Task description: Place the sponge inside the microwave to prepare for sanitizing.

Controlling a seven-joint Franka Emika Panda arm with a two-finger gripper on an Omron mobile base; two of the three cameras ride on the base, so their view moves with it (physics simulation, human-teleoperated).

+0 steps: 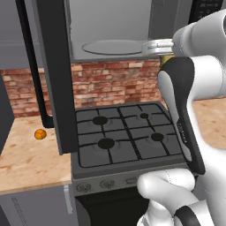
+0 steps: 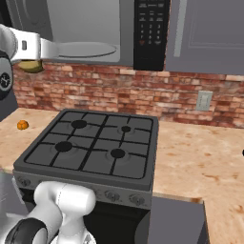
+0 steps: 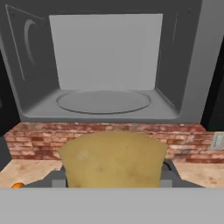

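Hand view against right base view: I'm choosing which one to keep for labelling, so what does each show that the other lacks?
Hand view alone: the sponge large and close, held between the jaws, and straight into the microwave past both inner side walls to its back wall.

Right base view alone: the keys on the black panel, the whole stove with its knobs, and the grey cabinet to the microwave's right.

Both: the sponge held just below the open microwave, the turntable plate, the brick wall, the wall outlet and the orange ball on the counter.

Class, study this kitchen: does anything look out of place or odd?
A small round orange ball sits alone on the wooden counter left of the stove. The dark grey microwave's door hangs wide open above it.
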